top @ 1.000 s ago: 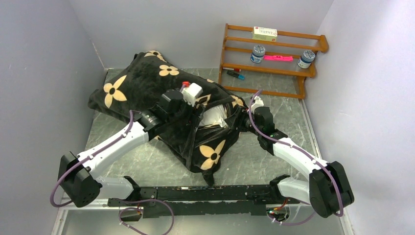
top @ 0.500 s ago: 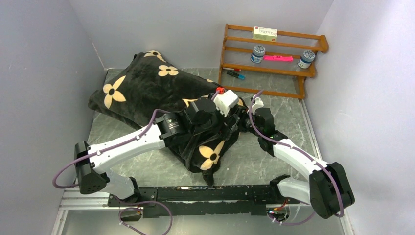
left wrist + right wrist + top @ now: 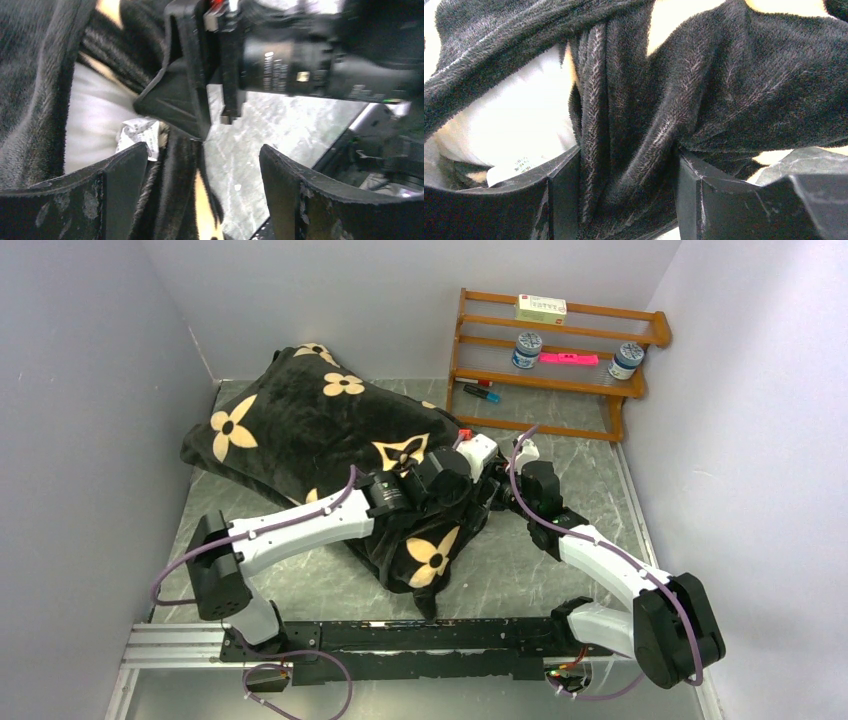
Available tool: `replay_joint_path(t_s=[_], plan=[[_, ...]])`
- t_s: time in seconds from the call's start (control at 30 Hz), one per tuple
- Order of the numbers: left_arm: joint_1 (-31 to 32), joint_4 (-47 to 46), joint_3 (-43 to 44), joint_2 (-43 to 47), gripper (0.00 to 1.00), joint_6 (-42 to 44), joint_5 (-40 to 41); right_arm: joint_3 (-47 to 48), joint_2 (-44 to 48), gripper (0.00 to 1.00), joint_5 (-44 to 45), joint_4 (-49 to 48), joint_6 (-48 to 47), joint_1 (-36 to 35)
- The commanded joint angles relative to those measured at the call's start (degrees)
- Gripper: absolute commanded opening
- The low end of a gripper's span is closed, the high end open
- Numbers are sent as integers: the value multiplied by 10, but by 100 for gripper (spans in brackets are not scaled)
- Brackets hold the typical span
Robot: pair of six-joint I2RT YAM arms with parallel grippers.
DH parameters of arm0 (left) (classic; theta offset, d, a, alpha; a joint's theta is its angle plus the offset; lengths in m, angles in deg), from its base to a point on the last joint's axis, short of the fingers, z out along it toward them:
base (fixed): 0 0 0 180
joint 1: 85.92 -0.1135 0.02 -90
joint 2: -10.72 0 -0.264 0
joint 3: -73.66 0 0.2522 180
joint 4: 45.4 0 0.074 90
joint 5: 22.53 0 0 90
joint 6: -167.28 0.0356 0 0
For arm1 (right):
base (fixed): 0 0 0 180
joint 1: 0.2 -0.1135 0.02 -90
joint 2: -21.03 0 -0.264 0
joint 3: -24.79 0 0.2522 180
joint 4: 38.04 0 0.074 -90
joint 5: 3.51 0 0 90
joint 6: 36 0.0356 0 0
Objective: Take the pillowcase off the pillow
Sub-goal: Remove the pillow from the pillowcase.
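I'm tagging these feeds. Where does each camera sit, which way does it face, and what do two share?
Top external: above and behind the bases, looking down on the table; left arm and right arm meet at the pillowcase.
Left wrist: on the left arm, facing past the open left gripper at the pillow and right gripper.
Right wrist: on the right arm, facing the pillowcase bunched between its own fingers.
Shared: both wrist views show the pillow's label.

The left arm [image 3: 300, 528] stretches forward and across, its wrist just beside the right wrist. The left gripper [image 3: 203, 165] has its jaws wide apart. The right arm [image 3: 600, 555] is bent, and the right gripper [image 3: 626, 165] pinches a bunched fold of the pillowcase [image 3: 744, 75].
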Motion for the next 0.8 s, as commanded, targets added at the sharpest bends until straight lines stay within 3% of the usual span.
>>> replay_joint_path(t_s=[0.0,0.3,0.5,0.63,0.77], plan=[[-6,35,31,-33,87,13,75,-22,2,60,8,55,-16,2],[-51,111,92,-79,88,63,207,-22,16,61,19,71,-20,2],[-74,138,119,-91,88,71,243,-16,14,61,17,75,-22,1],[-83,126,109,-70,88,72,219,-14,18,61,20,81,-24,2],[-93,71,50,-24,89,84,101,-16,17,61,17,79,-22,2]])
